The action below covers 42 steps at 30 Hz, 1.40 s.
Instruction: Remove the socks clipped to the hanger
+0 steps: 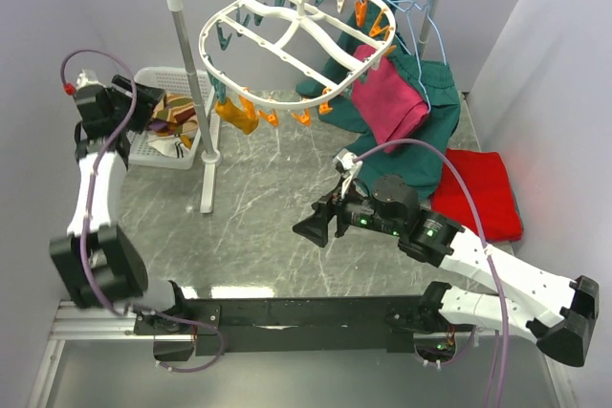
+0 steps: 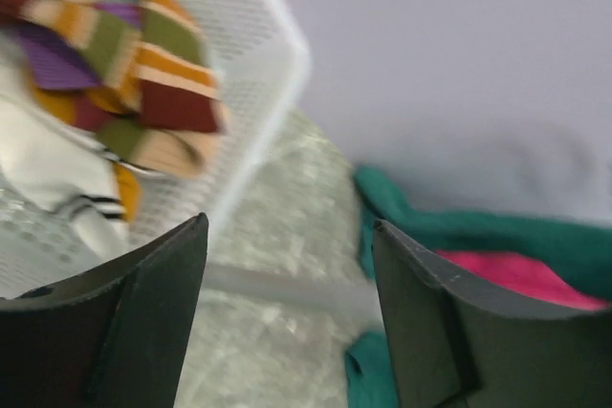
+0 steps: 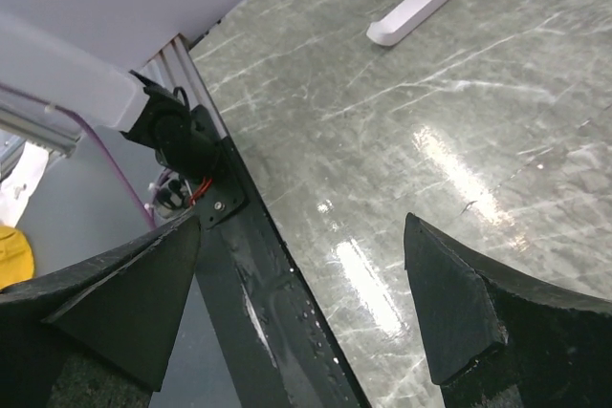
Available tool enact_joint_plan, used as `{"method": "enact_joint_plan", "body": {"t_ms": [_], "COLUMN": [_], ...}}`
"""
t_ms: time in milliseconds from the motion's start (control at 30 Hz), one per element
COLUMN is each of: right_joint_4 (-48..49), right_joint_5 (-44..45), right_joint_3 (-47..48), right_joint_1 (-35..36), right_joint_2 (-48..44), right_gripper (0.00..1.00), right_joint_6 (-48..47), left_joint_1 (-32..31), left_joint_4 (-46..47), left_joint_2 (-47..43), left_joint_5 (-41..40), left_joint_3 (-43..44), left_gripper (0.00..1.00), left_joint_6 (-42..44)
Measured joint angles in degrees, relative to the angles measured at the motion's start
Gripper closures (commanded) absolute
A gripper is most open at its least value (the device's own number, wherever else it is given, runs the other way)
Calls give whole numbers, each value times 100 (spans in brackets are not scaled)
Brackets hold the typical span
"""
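One mustard sock [image 1: 236,114] hangs clipped at the near-left rim of the hanger [image 1: 287,40]. Striped socks [image 2: 124,64] lie heaped in the basket [image 1: 170,158] left of the hanger. The left tool [image 1: 153,107] hovers over that basket, spread and empty, so the drop-off is judged done. The right tool [image 1: 311,228], also spread and empty, hangs over the desk [image 1: 258,226] in front of the hanger. Next move calls for a reach to the hanger, pinching the clipped sock and pulling it free.

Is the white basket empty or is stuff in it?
Not empty: striped maroon, purple and mustard socks lie inside the white mesh plastic basket.
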Motion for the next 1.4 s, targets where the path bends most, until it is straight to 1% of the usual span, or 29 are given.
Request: {"method": "enact_joint_plan", "body": {"t_ms": [33,133,200,233,367,500,533,667,700,800,833,933,1033,1167,1200,1300,1333,1400], "right_joint_4": [33,76,85,79,83,74,74,74,74,72,74,74,76,79,81,83,83,81], "right_joint_5": [-39,-142,-188,-205,-201,-177,-170,-153,-153,-149,-149,-151,-153,-160,-160,-166,-168,-170], "right_joint_3": [4,4,11,28,76,79,79,79,79,79,76,79,76,76,76,76,76,76], "right_joint_1": [0,0,0,0,0,0,0,0,0,0,0,0,0,0,0,0,0,0], "right_joint_2": [52,190,256,282,319,317,315,315,315,315,315,317,337,369,374,374,374,374], "right_gripper": [7,7,6,6,5,5,5,5,5,5,4,4,4,4,1,0,0,0], "right_joint_6": [0,4,13,17,15,15,15,15,15,15,15,20,22,61,66,116,127,142], "left_joint_1": [-28,-293,-664,-874,-1556,-2041,-2140,-2413,-2446,-2498,-2505,-2514,-2533,-2555,-2555,-2555,-2555,-2555], "left_joint_4": [118,549,815,894,911,855,848,820,820,828,859,1257,1792,2496,2664,3276,3440,3783], "left_joint_2": [-286,-1182,-1709,-1915,-2253,-2391,-2465,-2835,-2924,-3187,-3257,-3604,-4024,-4402,-4424,-4325,-4245,-4015], "left_joint_5": [103,315,424,466,627,592,568,393,350,260,262,343,348,70,31,-17,-15,15], "left_joint_3": [-195,-907,-1405,-1600,-1985,-2275,-2402,-2951,-3075,-3412,-3491,-3886,-4203,-4258,-4258,-4253,-4247,-4229], "left_gripper": [34,35,34,31,27,30,33,35,33,19,8,2,5,12,14,22,27,34], "left_joint_6": [-46,-190,-219,-225,-63,192,245,337,356,424,463,610,680,717,721,719,706,651]}}
